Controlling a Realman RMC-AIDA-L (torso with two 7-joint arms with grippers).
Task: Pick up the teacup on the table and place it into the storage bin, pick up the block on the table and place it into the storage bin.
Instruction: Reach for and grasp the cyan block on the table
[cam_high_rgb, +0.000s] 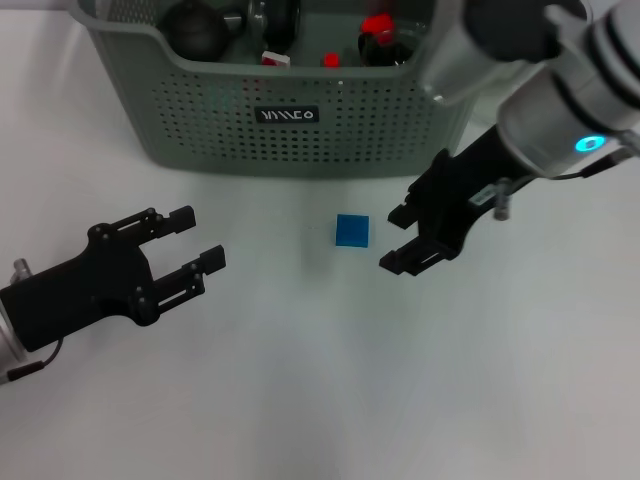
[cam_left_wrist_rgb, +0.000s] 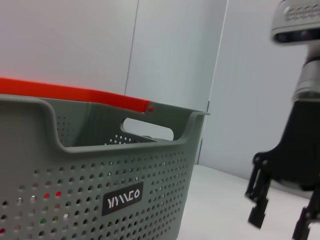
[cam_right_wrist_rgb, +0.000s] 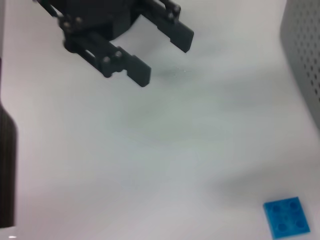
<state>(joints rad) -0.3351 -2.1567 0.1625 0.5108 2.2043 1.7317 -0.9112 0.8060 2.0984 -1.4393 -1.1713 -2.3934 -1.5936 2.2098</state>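
Block on table, both grippers spread, empty.
We're seeing blue block (cam_high_rgb: 351, 230) lying on white table (cam_high_rgb: 300, 400) near storage bin (cam_high_rgb: 290, 130), right gripper (cam_high_rgb: 400, 240) hovering just beside it; left gripper (cam_high_rgb: 195, 250) idling apart; grey wall panels behind.

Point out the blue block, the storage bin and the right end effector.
blue block (cam_high_rgb: 352, 230): head view, middle of its top face.
storage bin (cam_high_rgb: 300, 135): head view, perforated front wall.
right end effector (cam_high_rgb: 402, 238): head view, midway between its fingertips.
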